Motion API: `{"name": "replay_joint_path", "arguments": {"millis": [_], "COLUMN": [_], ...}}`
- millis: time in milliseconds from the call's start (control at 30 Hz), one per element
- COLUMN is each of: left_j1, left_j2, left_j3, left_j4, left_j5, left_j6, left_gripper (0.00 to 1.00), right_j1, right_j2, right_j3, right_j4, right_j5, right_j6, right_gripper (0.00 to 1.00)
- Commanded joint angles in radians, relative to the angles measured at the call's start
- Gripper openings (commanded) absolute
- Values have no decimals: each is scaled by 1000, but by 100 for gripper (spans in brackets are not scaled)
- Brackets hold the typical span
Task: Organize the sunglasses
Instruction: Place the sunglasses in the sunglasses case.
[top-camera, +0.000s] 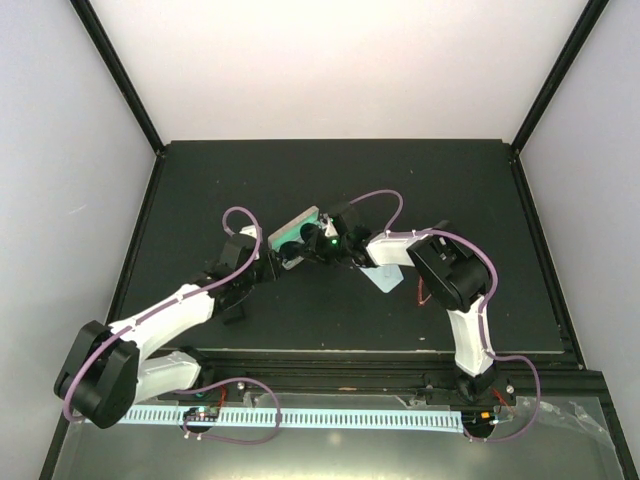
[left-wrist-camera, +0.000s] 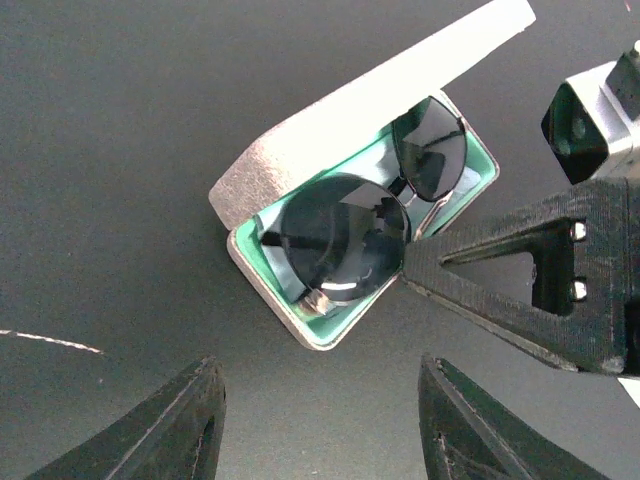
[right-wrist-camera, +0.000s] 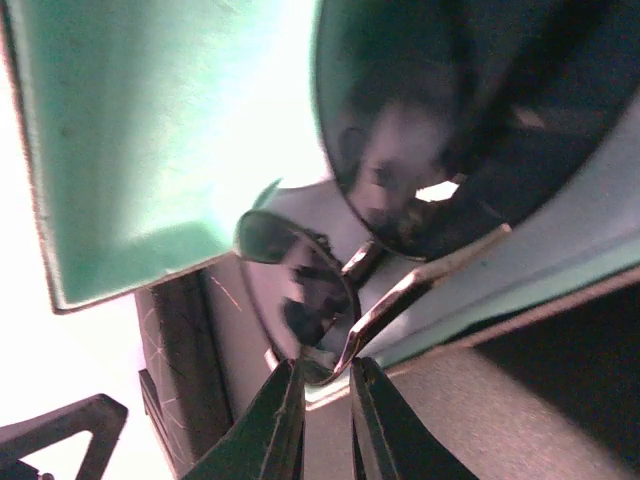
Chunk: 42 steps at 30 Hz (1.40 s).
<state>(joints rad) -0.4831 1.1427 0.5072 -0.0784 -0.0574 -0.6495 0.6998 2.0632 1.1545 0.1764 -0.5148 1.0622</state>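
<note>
Black sunglasses lie in open case, long axis along it. R gripper jaws nrly together, pinching frame rim at end lens. L gripper apart, empty, near case.

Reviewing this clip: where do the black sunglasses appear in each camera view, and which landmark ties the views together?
Top external: black sunglasses at table centre, small, partly hidden among the arms.
Left wrist: black sunglasses mid-frame, both dark lenses showing.
Right wrist: black sunglasses fill the upper right, very close.
Shared landmark: the open mint-lined case that holds them.
</note>
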Motion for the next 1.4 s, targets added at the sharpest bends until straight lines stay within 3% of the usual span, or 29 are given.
{"name": "replay_joint_path", "arguments": {"millis": [0,367,633,833,1200,1367], "left_j1": [8,11,18,34,152,192], "left_j2": [-4,74,13,-32,112,271], "left_j3": [-6,4,42,109,277,376], "left_j4": [31,72,27,-19,-74,-86], "left_j5": [35,102,92,63,88,248], "left_j6": [12,10,41,72,134,178], "left_gripper": [52,48,51,55,60,57], "right_j1": [0,-1,-5,-23,-25,-24], "right_j2": [24,35,-85,-173,-237,-206], "right_j3": [34,28,-49,-128,-218,-197], "right_j4": [45,34,25,0,-85,-128], "right_j5": [-8,59,102,179,362,354], "right_j6": [19,2,-69,-113,-173,-193], "right_gripper": [15,12,33,36,31,17]}}
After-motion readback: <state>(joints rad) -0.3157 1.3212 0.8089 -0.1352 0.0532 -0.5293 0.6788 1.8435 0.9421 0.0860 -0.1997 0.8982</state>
